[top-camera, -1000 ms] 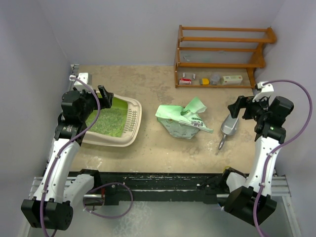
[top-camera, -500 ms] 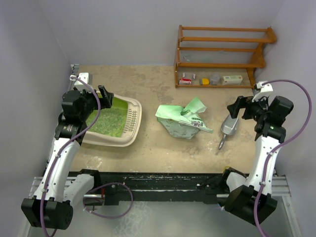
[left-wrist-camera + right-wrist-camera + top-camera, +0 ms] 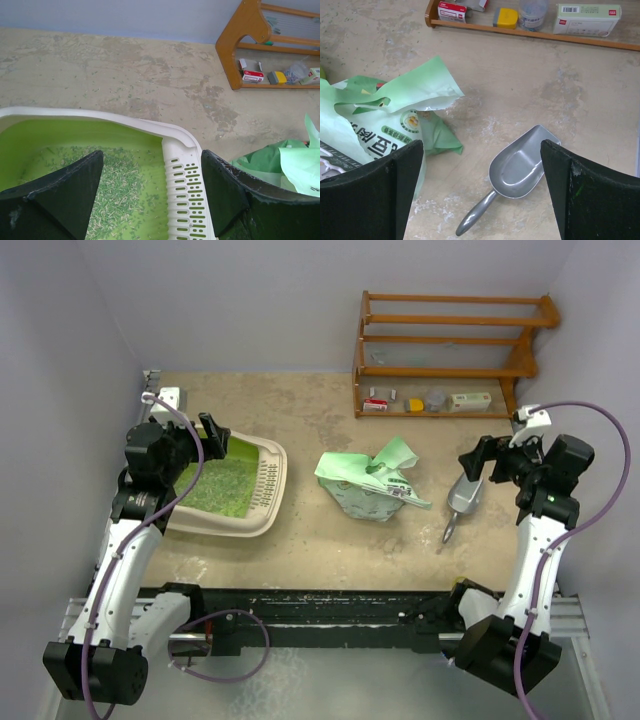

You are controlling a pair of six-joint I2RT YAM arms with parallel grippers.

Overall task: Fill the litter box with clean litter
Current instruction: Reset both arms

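Left gripper [image 3: 213,435] jaws wide apart, empty, above box [image 3: 268,480] at table's 9 o'clock; thin litter [image 3: 222,490] scattered on its green floor; right gripper [image 3: 478,462] spread wide, empty, over scoop [image 3: 460,502] at 3 o'clock; bag [image 3: 365,485] between.

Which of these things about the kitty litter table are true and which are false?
The metal scoop lies empty on the table. True.
The right gripper holds the scoop. False: it hangs open above it.
The litter box has some litter in it. True.
The green bag sits inside the litter box. False: it lies on the table beside it.
The left gripper is shut. False: it is open over the litter box.
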